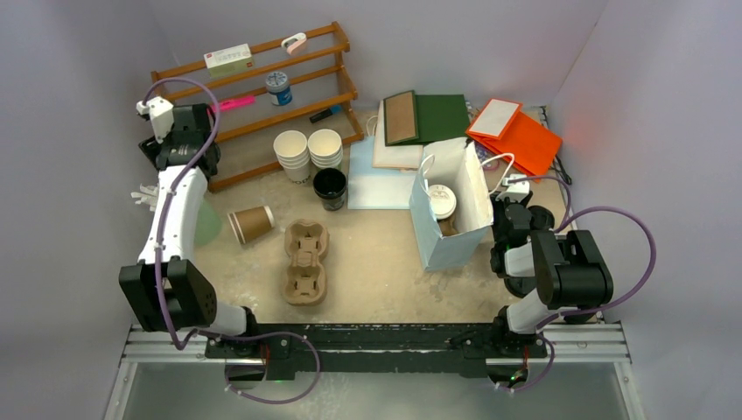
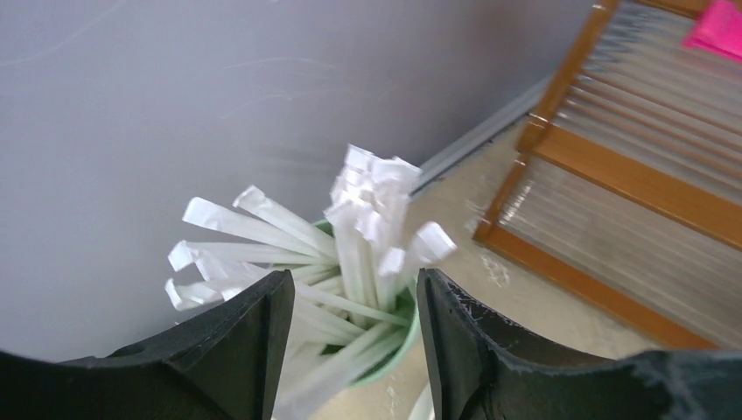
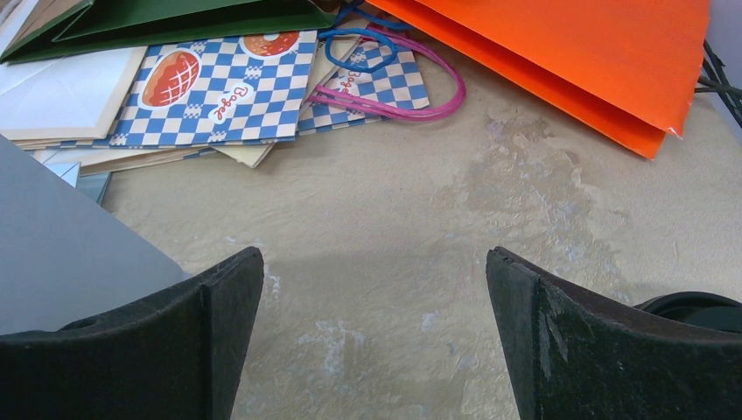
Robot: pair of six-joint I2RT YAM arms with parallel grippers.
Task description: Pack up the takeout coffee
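Takeout coffee (image 1: 441,200) (small, white-lidded cup)

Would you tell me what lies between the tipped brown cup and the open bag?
A cardboard cup carrier lies there, seen in the top view.

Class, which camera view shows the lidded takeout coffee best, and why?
The top external view: it looks down into the open paper bag, where the takeout coffee sits, lid showing. Neither wrist view shows it.
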